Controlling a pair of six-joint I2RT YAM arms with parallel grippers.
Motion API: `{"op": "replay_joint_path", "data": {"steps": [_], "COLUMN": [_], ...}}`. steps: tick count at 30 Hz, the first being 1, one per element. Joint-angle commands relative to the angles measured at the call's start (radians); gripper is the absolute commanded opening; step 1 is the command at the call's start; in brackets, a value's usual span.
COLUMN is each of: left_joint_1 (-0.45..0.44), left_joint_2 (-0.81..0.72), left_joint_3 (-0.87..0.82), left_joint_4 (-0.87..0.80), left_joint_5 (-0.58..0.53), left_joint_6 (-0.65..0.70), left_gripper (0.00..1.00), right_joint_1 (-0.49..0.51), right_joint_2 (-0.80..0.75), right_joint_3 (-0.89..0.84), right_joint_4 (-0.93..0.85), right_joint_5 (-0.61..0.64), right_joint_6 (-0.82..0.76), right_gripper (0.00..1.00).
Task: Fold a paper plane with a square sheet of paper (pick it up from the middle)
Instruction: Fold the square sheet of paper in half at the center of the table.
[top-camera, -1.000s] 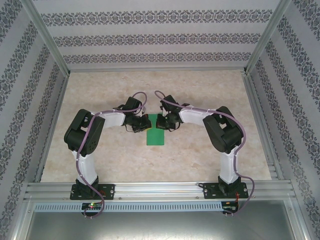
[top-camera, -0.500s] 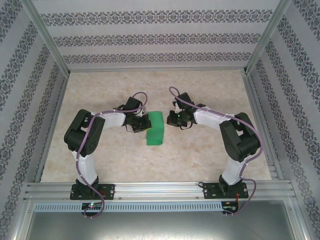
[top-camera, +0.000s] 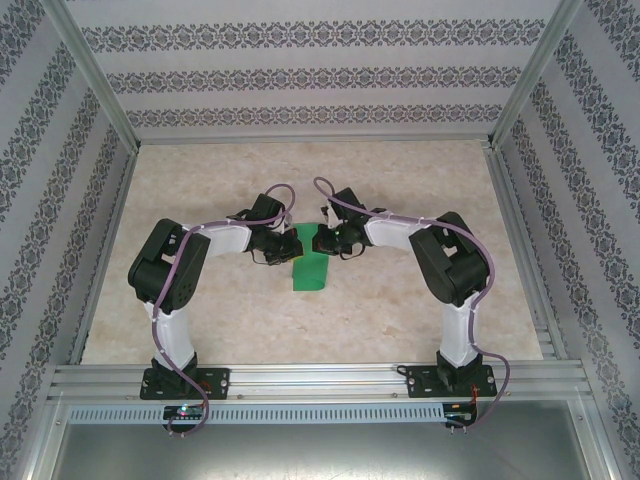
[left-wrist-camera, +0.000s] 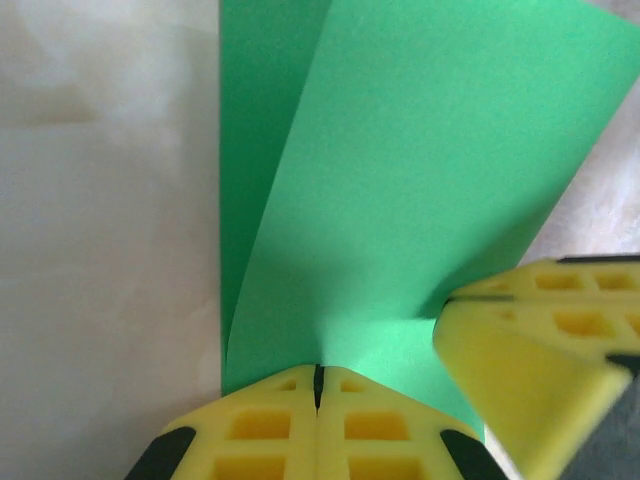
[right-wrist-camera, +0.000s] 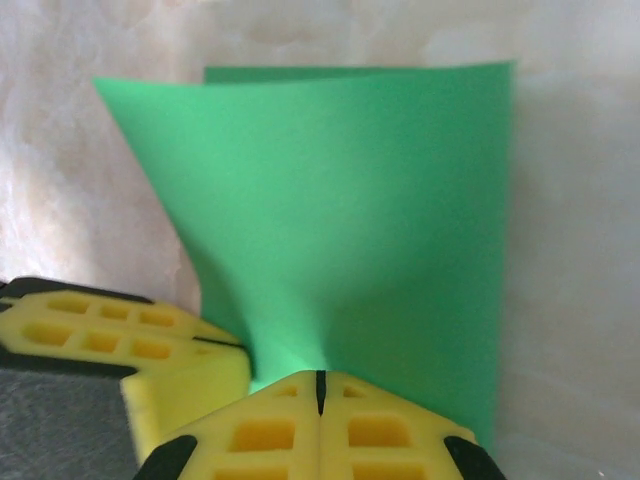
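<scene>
Folded green sheet (top-camera: 310, 275), top layer lifted

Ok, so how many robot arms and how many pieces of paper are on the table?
robot arms: 2 (left arm, right arm)
green paper: 1
total: 3

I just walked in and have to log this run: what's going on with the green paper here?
Two robot arms are working on a square sheet of paper lying mid-table. It is folded over, with the top layer lifted rather than flat. The left arm and right arm meet around its middle, jaws shut, apparently pinching the paper's edge side by side. No plane shape yet.
</scene>
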Motion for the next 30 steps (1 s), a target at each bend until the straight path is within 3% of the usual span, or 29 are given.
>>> {"op": "replay_joint_path", "data": {"steps": [1, 8, 15, 23, 30], "left_joint_1": [-0.004, -0.005, -0.005, -0.004, -0.005], "left_joint_2": [0.118, 0.127, 0.129, 0.129, 0.132], "left_joint_3": [-0.092, -0.110, -0.112, -0.108, -0.113], "left_joint_4": [-0.246, -0.233, -0.220, -0.223, -0.220], "left_joint_5": [-0.233, -0.236, -0.223, -0.216, -0.216], "left_joint_6": [0.026, 0.027, 0.023, 0.023, 0.024], "left_gripper": [0.00, 0.00, 0.00, 0.00, 0.00], "right_joint_1": [-0.046, -0.135, -0.045, 0.019, -0.035], "right_joint_2": [0.007, -0.075, -0.146, -0.014, 0.029], "right_joint_3": [-0.054, -0.146, -0.108, -0.015, -0.020], "right_joint_4": [0.033, 0.055, 0.077, 0.115, 0.105], "right_joint_5": [-0.007, 0.033, 0.050, 0.014, 0.048], "right_joint_6": [0.002, -0.005, -0.006, 0.034, 0.031], "right_gripper": [0.00, 0.00, 0.00, 0.00, 0.00]}}
